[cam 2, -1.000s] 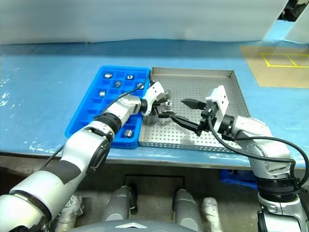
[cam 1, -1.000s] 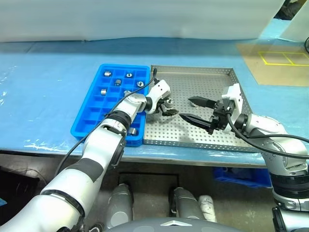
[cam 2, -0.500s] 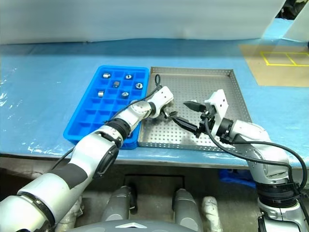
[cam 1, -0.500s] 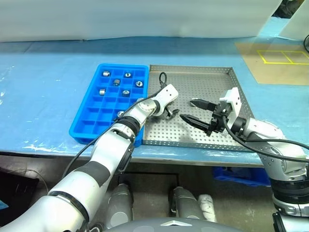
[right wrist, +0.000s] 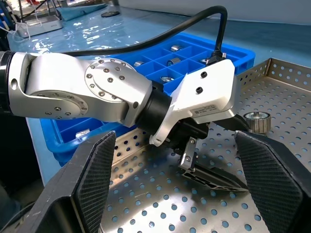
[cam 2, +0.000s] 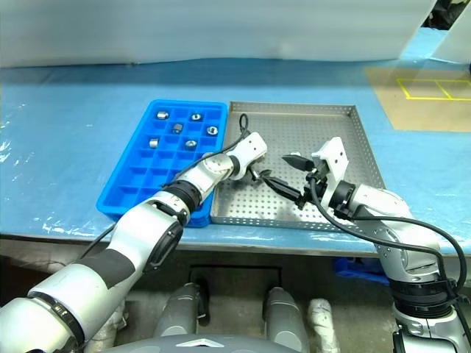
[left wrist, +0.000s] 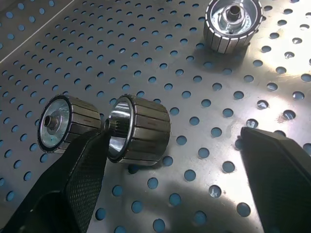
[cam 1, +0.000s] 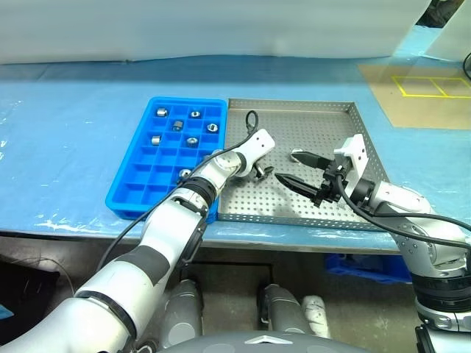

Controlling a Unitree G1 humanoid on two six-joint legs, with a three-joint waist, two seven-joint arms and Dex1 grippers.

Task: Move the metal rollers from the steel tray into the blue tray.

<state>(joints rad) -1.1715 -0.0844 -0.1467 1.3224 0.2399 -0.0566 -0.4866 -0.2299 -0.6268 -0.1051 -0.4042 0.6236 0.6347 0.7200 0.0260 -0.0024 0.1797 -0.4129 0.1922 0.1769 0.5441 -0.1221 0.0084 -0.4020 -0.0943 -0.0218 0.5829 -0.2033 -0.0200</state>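
The steel tray (cam 1: 294, 121) lies right of the blue tray (cam 1: 140, 187), which holds several metal rollers (cam 1: 177, 125) in its far compartments. My left gripper (left wrist: 172, 136) is open and low over the steel tray's perforated floor. Two rollers lie on their sides there. One roller (left wrist: 138, 128) sits between the fingers, close against one finger (left wrist: 73, 184), and the other (left wrist: 60, 124) lies just outside it. A third roller (left wrist: 232, 24) stands farther off. My right gripper (cam 1: 287, 166) hovers open over the steel tray, pointing at the left gripper (right wrist: 204, 97), nothing in it.
Both trays rest on a blue-covered table whose front edge runs just below them. The left gripper's black cable (cam 1: 250, 118) loops over the steel tray. A brown board with yellow tape marks (cam 1: 434, 88) lies at the back right.
The left wrist turned, swinging its gripper a little rightward from the blue tray's edge over the steel tray, then held still for the last half second. The right gripper stayed put.
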